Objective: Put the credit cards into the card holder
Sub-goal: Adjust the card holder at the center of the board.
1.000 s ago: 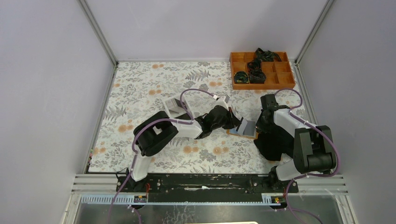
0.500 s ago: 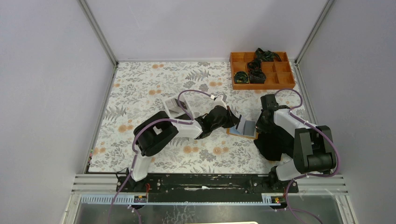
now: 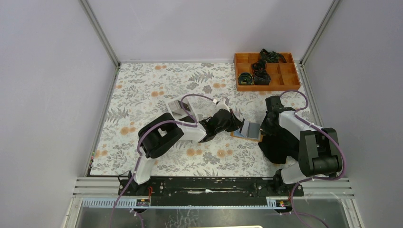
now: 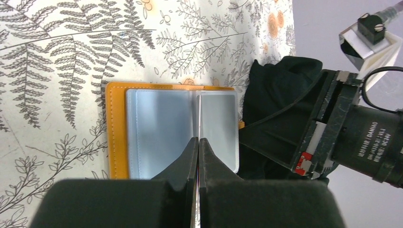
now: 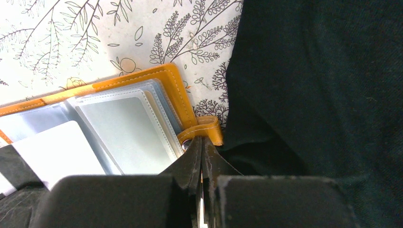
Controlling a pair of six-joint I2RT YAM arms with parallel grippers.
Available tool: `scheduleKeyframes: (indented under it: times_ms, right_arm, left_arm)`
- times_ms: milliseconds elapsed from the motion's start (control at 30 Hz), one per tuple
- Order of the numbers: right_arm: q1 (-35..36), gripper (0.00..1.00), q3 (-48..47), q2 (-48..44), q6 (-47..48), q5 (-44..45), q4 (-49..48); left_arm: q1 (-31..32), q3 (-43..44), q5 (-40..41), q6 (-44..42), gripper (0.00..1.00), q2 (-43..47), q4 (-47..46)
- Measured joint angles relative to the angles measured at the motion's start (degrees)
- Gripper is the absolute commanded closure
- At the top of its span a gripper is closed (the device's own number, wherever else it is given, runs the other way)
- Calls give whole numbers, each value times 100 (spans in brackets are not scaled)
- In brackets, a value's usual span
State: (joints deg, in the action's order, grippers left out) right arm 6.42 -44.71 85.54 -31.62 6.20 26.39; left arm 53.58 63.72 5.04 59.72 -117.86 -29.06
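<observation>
Practically unmoved since the earlier top view, the left end effector [image 3: 234,123] is seen mid-frame beside the open card holder [image 3: 253,130]. Left wrist: a credit card [image 4: 198,111] is pinched edge-on over the sleeves [image 4: 161,128]. Right wrist: the right end effector [image 5: 202,148] is clamped on the clasp tab [image 5: 205,129]. Insertion is judged not yet begun; alignment with a sleeve mouth is required next.
</observation>
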Motion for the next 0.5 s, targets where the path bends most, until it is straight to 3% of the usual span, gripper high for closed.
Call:
scheduleKeyframes:
  times_ms: [500]
  right_arm:
    - [-13, 100, -9, 28, 2, -26, 0]
  left_arm:
    - [0, -79, -4, 192, 100, -125, -72]
